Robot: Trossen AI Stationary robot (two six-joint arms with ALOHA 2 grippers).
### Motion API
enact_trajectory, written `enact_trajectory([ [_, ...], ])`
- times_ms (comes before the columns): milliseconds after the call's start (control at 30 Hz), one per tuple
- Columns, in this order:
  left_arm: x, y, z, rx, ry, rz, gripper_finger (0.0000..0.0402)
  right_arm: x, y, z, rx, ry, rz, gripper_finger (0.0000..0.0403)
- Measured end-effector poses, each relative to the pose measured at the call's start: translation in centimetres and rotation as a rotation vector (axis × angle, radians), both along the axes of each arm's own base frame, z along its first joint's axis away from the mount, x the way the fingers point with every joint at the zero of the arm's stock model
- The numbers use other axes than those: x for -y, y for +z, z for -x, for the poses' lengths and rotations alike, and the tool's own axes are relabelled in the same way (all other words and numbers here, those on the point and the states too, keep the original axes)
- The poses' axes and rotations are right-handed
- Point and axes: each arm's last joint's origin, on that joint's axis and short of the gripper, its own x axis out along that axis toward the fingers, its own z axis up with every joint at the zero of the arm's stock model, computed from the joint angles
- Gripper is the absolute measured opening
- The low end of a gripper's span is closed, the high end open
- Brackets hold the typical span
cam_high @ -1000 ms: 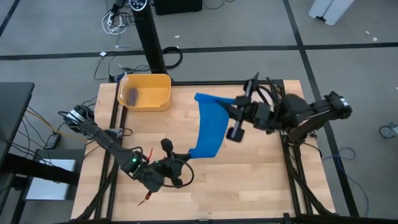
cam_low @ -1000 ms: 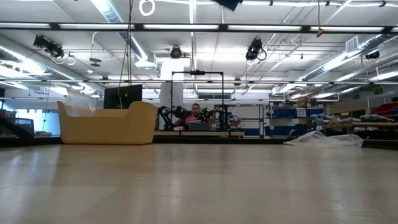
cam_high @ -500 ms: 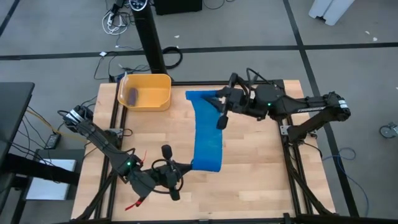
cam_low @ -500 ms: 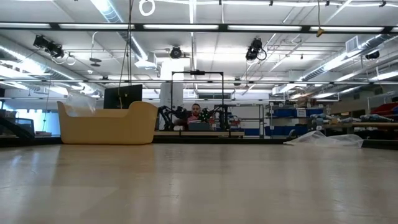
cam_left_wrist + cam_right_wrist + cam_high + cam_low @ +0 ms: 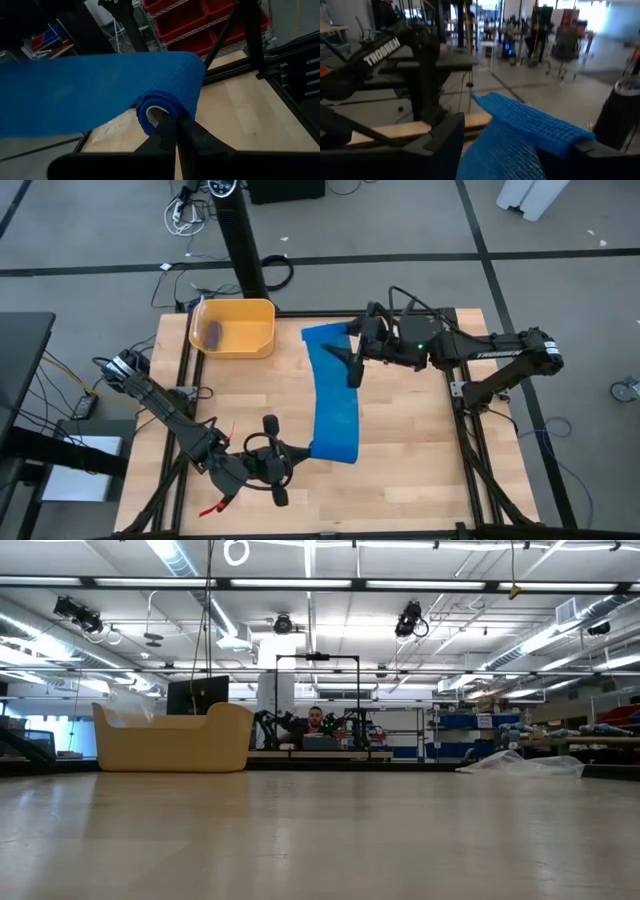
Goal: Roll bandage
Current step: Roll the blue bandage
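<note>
Overhead view first: two dark arms, one bright blue bandage (image 5: 333,395), one yellow bin (image 5: 235,326) and one wooden table (image 5: 420,440). The bandage runs as a long wide ribbon from the upper centre of the frame down to the lower centre, slightly twisted along its length. The left gripper (image 5: 292,452), at lower centre, is clamped on the ribbon's lower end. The right gripper (image 5: 352,352), at upper centre, has its fingers spread wide with the upper end of the ribbon between them. One small dull purple-grey cylinder (image 5: 213,332) lies inside the bin at upper left.

Low view: only the bare tabletop (image 5: 320,840), the yellow bin (image 5: 172,738) at left, a crinkly clear plastic packet (image 5: 522,762) at right, and one person (image 5: 316,720) far back at centre. Neither arm nor the bandage shows here.

Left wrist view: the bandage (image 5: 95,90) fills the middle, its end curled into a short roll (image 5: 165,102) with woven texture; the two dark fingers (image 5: 167,135) are pressed together on that roll. The ribbon's far end is cut off at the left edge.

Right wrist view: the bandage (image 5: 520,132) drapes over one finger (image 5: 600,155) at lower right, with the other finger (image 5: 445,137) standing apart at lower left; the mesh weave is plain. The ribbon's lower part runs out of the frame.
</note>
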Motion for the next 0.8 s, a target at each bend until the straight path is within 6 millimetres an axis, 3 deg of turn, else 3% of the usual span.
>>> enact_trajectory([
  [200,0.0,0.0,0.0,0.000,-0.002,0.000,0.0003,0.1,-1.1,0.1,-0.084,0.022,-0.105,0.0240],
  [500,0.1,0.1,0.0,0.009,-0.028,0.018,0.0003,-0.2,-1.2,0.3,-0.111,0.109,-0.153,0.0224],
  [800,0.1,0.1,0.0,0.009,-0.032,0.039,0.0003,2.2,-2.8,0.7,-0.210,0.023,-0.427,0.0220],
])
